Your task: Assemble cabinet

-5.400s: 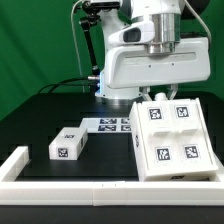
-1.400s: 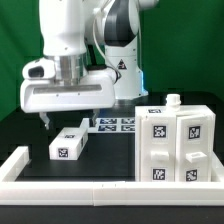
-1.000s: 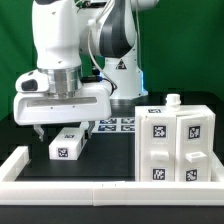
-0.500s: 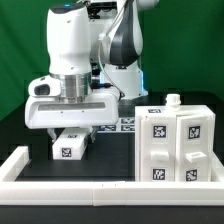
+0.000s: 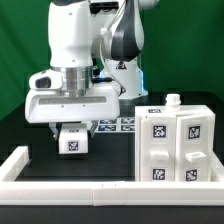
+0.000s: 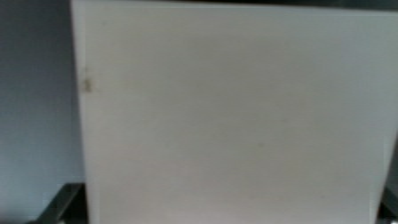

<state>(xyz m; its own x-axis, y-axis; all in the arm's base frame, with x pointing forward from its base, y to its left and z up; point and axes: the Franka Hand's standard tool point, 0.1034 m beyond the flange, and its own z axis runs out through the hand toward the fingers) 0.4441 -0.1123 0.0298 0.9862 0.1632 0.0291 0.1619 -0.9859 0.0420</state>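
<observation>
Gripper (image 5: 72,129) centre-left, jaws appeared clamped on small block (image 5: 73,142) | cabinet shell (image 5: 175,145) stood lower right, well apart | best: carry block level, square it to shell before inserting

Open table (image 5: 115,150) separates small block (image 5: 73,140) from cabinet shell (image 5: 180,145).

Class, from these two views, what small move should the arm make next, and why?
Probably lift the small block slightly, now that the jaws grip: the gripper sits right over it, white fills the wrist view, and the cabinet shell stands apart.
</observation>
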